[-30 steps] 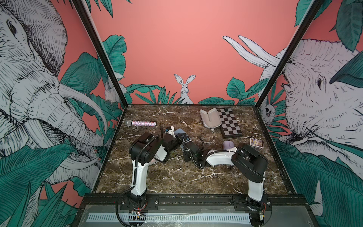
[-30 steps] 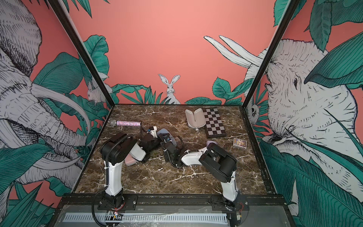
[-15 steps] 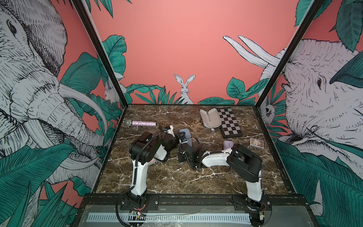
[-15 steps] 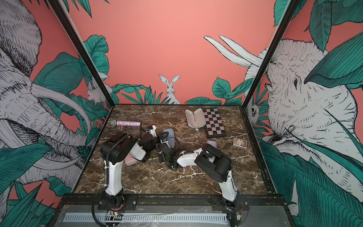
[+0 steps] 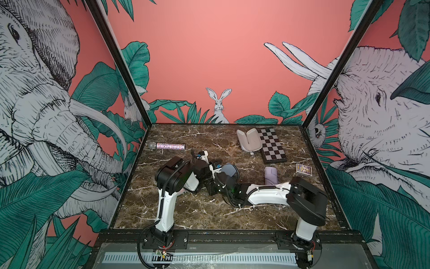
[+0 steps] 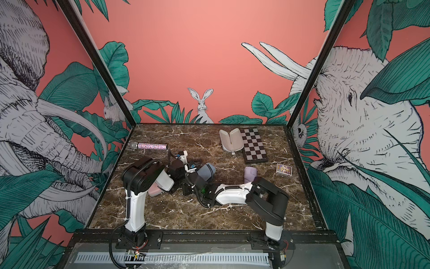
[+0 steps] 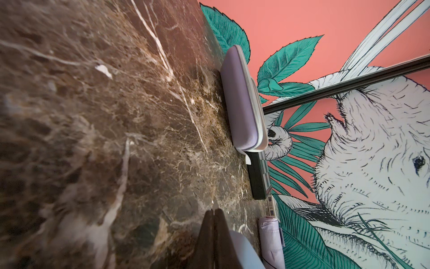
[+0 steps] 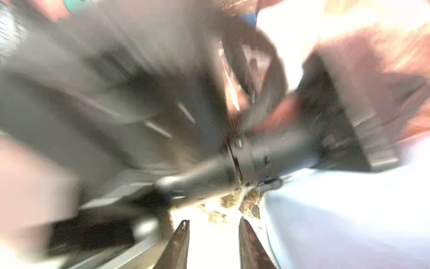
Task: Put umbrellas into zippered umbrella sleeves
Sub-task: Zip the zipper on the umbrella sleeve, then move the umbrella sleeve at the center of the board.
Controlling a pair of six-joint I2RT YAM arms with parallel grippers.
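Marble tabletop (image 5: 197, 214), 2 arms crowding a blue case (image 5: 229, 170) mid-table.
Left gripper (image 7: 214, 210) pinched tight beside it; right gripper (image 8: 214, 223) parted narrow, gripping nothing visible. Lilac umbrella (image 5: 271, 175) lies near, open lilac case (image 5: 249, 139) at the back beside checkerboard (image 5: 272, 146).

The right wrist view is one smear beyond the right end effector (image 8: 214, 220); the left arm (image 6: 139, 179) hides most of a pink item (image 6: 154, 189), and the picture's edge crops the lilac umbrella (image 7: 271, 242)

2 arms (image 5: 166, 209) | white links, black joints | black cables (image 5: 139, 244) (ribbed) | dark tapered fingers (image 8: 179, 244)
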